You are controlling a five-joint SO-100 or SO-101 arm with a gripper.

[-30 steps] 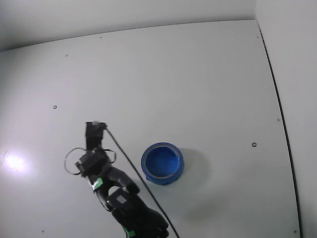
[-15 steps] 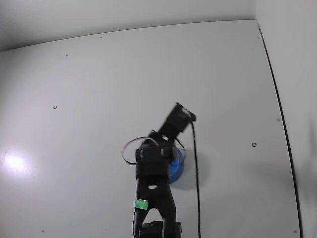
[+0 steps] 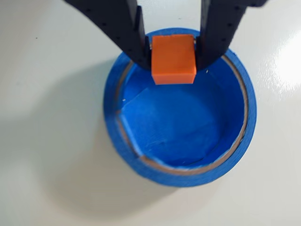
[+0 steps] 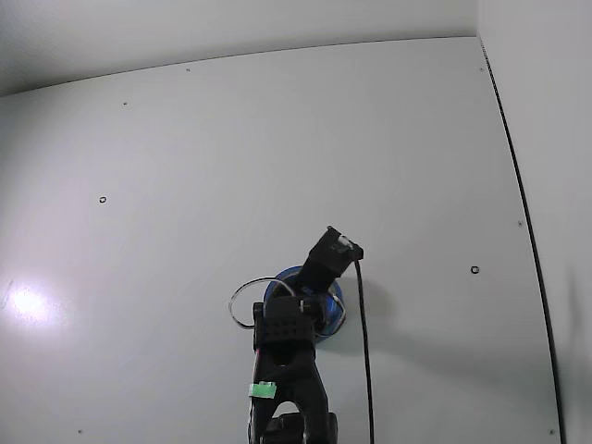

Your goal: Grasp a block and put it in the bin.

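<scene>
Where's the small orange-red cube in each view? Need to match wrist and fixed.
Wrist view: the small orange-red cube sits top centre, clamped between the black jaws, over the far rim of the round blue bin.
Fixed view: cube not visible; the black arm covers that spot.
Shared landmark: the blue bin, lower centre in the fixed view, mostly hidden by the arm.

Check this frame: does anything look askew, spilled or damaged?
Nothing stands out. The gripper holds the block squarely over the bin, which sits upright on the table.
</scene>
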